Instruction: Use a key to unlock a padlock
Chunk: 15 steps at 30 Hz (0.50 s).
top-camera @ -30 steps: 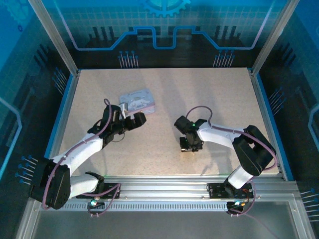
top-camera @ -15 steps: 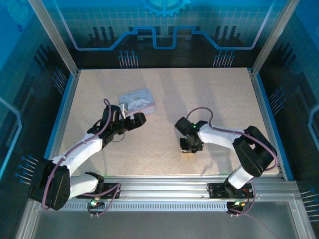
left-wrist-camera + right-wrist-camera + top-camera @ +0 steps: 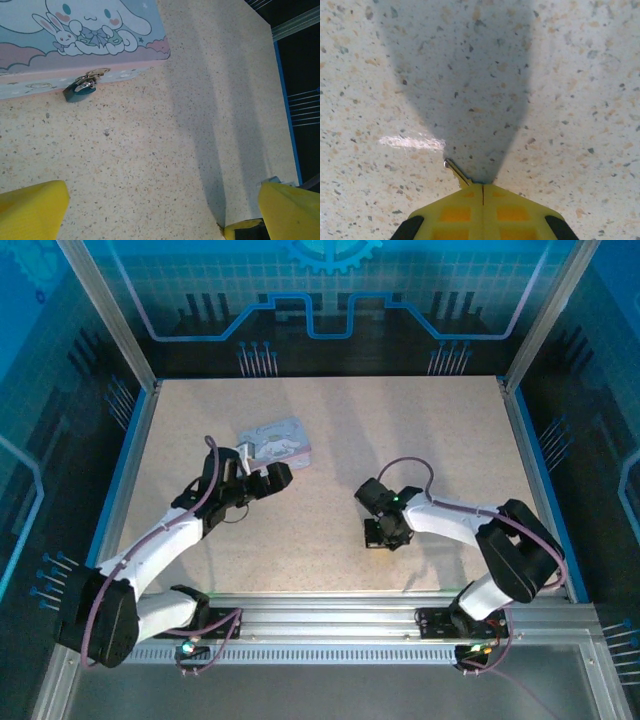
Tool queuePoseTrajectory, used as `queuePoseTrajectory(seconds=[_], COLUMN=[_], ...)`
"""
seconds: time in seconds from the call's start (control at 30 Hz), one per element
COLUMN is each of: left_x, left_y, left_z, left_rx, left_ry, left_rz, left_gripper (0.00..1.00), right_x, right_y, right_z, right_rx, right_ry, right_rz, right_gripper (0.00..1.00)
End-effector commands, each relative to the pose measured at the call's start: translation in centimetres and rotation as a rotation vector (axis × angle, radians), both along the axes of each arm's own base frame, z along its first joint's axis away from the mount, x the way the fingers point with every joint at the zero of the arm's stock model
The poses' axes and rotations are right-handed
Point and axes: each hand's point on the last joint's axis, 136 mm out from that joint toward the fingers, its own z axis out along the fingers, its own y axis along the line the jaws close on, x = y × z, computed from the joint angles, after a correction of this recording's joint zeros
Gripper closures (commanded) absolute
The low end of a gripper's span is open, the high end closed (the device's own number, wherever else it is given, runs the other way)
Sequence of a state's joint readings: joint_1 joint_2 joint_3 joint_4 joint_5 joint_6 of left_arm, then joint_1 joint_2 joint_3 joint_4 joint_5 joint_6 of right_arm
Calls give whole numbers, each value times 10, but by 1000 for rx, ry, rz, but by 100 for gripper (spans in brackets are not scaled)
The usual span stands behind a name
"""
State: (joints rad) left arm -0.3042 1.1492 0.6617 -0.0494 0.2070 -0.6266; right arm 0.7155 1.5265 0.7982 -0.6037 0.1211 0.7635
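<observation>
Yellow right jaws pinch shut on the thin metal key (image 3: 455, 172); left jaws gape wide, empty.

A speckled beige surface (image 3: 430, 430) fills the floor of the enclosure. On its left half, toward the far side, a flat pastel tin box (image 3: 277, 439) lies with its lid up. The lid is pale blue, printed with a white long-eared cartoon character and a small bunny among pink clouds, and the side wall is pink. A blue strip (image 3: 122, 472) edges the surface on the left. An aluminium rail (image 3: 330, 625) runs along the near side, and a blue circuit-patterned panel (image 3: 320, 300) forms the far wall.
</observation>
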Motion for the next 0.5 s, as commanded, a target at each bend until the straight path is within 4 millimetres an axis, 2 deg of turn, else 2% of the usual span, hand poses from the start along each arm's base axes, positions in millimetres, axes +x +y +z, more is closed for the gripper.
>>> queuePoseTrajectory(seconds=[0.0, 0.17, 0.33, 0.47], left_x=[-3, -7, -11, -12], left_y=[-6, -14, -35, -54], left_z=[28, 48, 69, 83], left_rx=[-30, -93, -176, -246], left_ry=[-52, -78, -88, -82], left_rz=[-30, -62, -138, -192], left_gripper=[1, 2, 7, 10], right_x=[3, 24, 48, 58], right_y=[2, 23, 48, 58], right_z=[10, 44, 95, 132], right_rx=[36, 208, 449, 589], right_ry=[-80, -266, -478, -591], right_rz=[25, 46, 28, -1], right_gripper=[100, 100, 100, 100])
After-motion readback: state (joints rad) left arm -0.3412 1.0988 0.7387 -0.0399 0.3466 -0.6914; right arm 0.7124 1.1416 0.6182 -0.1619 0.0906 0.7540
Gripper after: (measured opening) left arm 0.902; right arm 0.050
